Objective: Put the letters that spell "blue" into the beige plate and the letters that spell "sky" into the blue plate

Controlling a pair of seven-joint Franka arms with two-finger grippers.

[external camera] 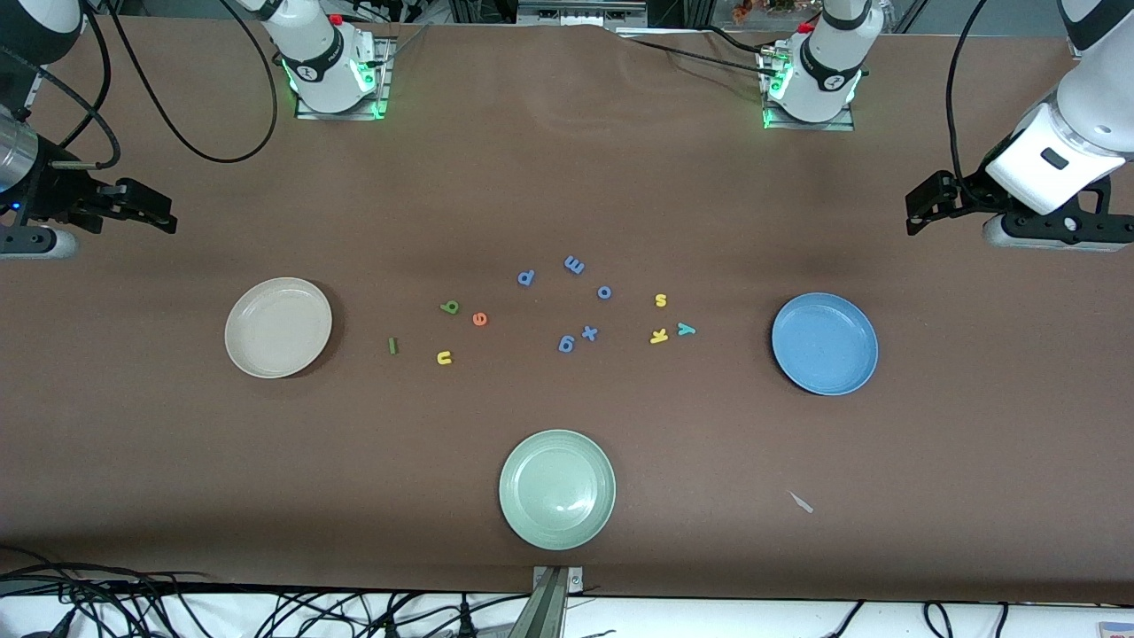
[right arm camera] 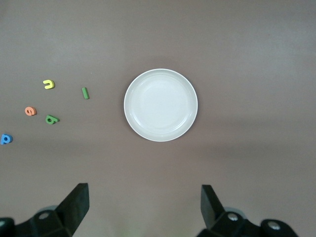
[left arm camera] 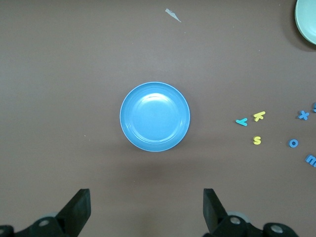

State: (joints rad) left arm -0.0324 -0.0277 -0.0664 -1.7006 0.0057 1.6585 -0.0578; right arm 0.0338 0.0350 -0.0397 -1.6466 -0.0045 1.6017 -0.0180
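1. Front view: brown table [external camera: 567, 159] filling the picture, matte, faintly creased near the arm bases. Both bases bolted on metal plates along the top edge, green lights glowing. Black cables trailing off the edges, a tangle more along the white floor strip at the bottom.
2. Beige plate [external camera: 278, 327] toward the right arm's end, blue plate [external camera: 825, 344] toward the left arm's end, both bare. Green plate [external camera: 557, 489] nearest the camera, between them.
3. Letters scattered mid-table. Near the beige plate: b [external camera: 450, 307], e [external camera: 480, 319], l [external camera: 392, 346], u [external camera: 445, 358]. Near the blue plate: s [external camera: 661, 300], k [external camera: 658, 336], y [external camera: 686, 330], with k and y just beside each other. Blue letters [external camera: 576, 301] clustered between the two groups.
4. Small pale scrap [external camera: 802, 502] on the table, nearer the camera than the blue plate.
5. Right gripper [external camera: 164, 217] up at its end of the table, left gripper [external camera: 914, 217] likewise at its own end. Both waiting, nothing held.
6. Left wrist view: blue plate [left arm camera: 155, 116] dead centre below, left gripper [left arm camera: 147, 207] jaws spread wide, empty. Off to one side y [left arm camera: 241, 122], k [left arm camera: 259, 116], s [left arm camera: 256, 140], a few blue letters, green plate's rim [left arm camera: 307, 22] at the corner.
7. Right wrist view: beige plate [right arm camera: 161, 104] centred, right gripper [right arm camera: 145, 205] jaws wide, empty. Beside the plate l [right arm camera: 85, 93], u [right arm camera: 48, 84], e [right arm camera: 30, 111], b [right arm camera: 51, 119].
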